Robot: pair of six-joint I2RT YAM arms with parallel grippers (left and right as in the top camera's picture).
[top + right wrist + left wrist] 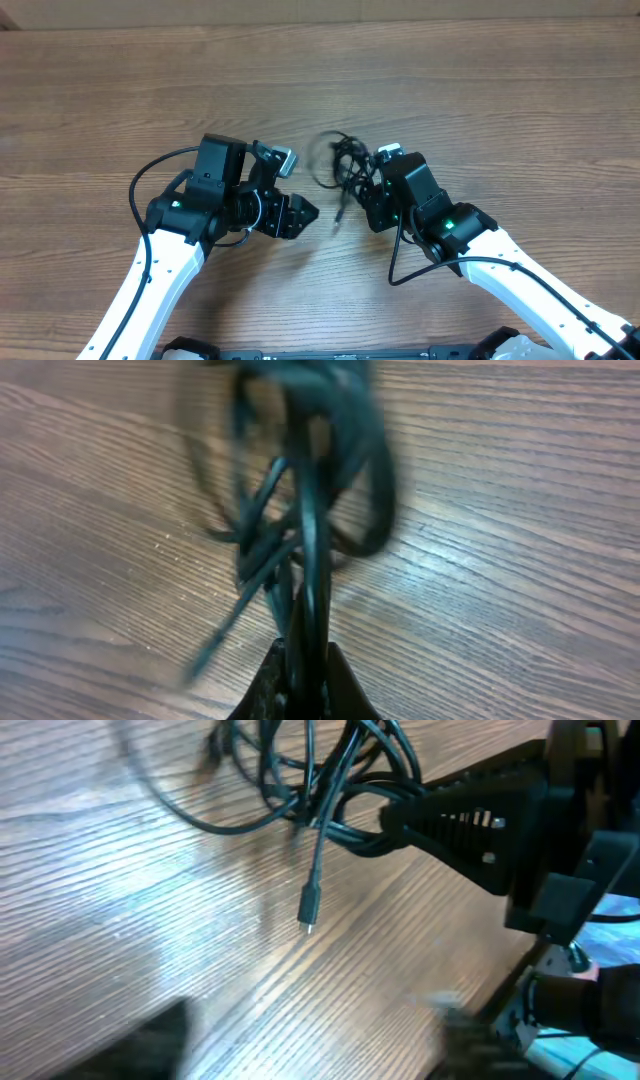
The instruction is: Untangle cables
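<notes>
A: Looking across the wooden table (480,90), finding the work near its middle. Seeing the right gripper (368,205) clamped tight on the cables (345,165), with the tangle bunched just left of its fingertips.

B: Seeing the left gripper (298,212) close by, left of the bundle, touching nothing. Failing to tell whether its jaws are apart or together: getting only a dark smear at the near left corner of its own view.

A: Judging the step as pulling one strand free. Aiming for the loose end with its plug (308,912), hanging on the near side of the loops, rather than grabbing the knot itself.

B: Agreeing. Pinching just behind the plug, drawing leftward slowly, holding the right side firm, loosening instead of tightening.

A: Struggling with the rest, though. Getting one blurred dark mass from the right wrist view, hiding the count of cords and the order of crossings. Losing the top of the bundle past the frame edge too.
</notes>
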